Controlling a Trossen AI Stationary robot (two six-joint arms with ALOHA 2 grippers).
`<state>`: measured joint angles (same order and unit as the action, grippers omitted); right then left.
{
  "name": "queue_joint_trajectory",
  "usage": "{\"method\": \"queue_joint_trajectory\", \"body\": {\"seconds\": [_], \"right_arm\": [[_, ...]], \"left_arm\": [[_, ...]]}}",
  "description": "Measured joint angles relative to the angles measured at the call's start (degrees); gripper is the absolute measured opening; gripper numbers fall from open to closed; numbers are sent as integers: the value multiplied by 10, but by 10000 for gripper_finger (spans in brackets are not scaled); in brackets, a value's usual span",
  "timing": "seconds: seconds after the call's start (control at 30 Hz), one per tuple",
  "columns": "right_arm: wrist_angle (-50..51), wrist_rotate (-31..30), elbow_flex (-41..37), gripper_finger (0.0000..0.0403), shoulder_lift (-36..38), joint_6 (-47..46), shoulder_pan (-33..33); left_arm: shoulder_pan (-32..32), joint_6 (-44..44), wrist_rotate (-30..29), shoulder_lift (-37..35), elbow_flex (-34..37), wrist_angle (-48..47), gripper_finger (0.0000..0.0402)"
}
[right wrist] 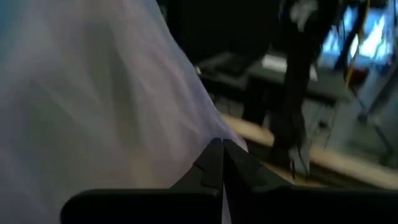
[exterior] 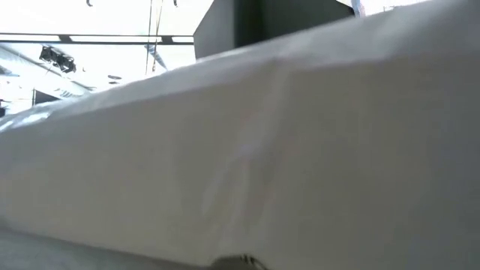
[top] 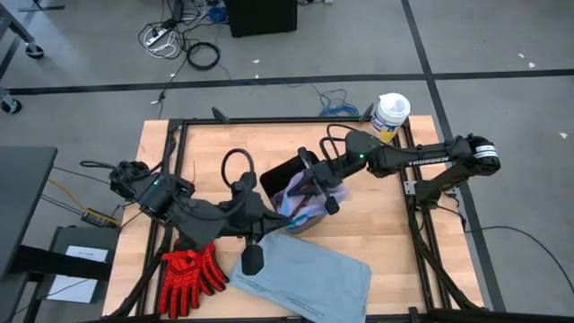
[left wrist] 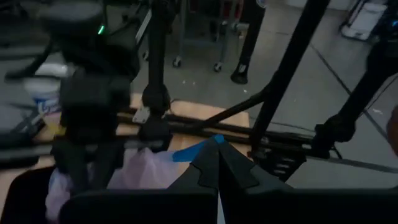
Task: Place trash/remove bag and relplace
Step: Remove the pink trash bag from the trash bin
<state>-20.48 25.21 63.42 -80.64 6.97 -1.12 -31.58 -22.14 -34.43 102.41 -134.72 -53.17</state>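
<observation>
Bag (top: pixel 302 205) removal looks underway: the pink-lavender liner sits mid-counter (top: pixel 395 233) at the black bin (top: pixel 280 175). Left end effector (top: pixel 285 215) and right end effector (top: pixel 314 187) both look pinched tight on the film, fingers closed together in the wrist views. Judging from this, thin plastic could tear or slip if the two arms pull unevenly. Red gloves (top: pixel 190 276) and the grey-blue cloth (top: pixel 305 274) lie near the front edge, yellow tub (top: pixel 389 115) at the back; arms crowd the bin.
</observation>
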Motion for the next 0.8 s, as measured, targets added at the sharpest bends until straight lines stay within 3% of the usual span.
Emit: {"method": "queue_joint_trajectory", "body": {"seconds": [0.2, 0.37, 0.57, 0.8], "right_arm": [[91, -51, 0, 0, 0, -9, -2], [132, -74, 0, 0, 0, -1, -2], [126, -82, 0, 0, 4, -8, -2], [103, -142, 0, 31, 57, 21, -2]], "left_arm": [[-16, 5, -27, 0, -2, -3, 3], [-44, -6, -83, -2, -2, -5, 3], [-81, -7, -153, -5, -3, -2, 3], [-105, -72, -149, 1, -3, -5, 3]]}}
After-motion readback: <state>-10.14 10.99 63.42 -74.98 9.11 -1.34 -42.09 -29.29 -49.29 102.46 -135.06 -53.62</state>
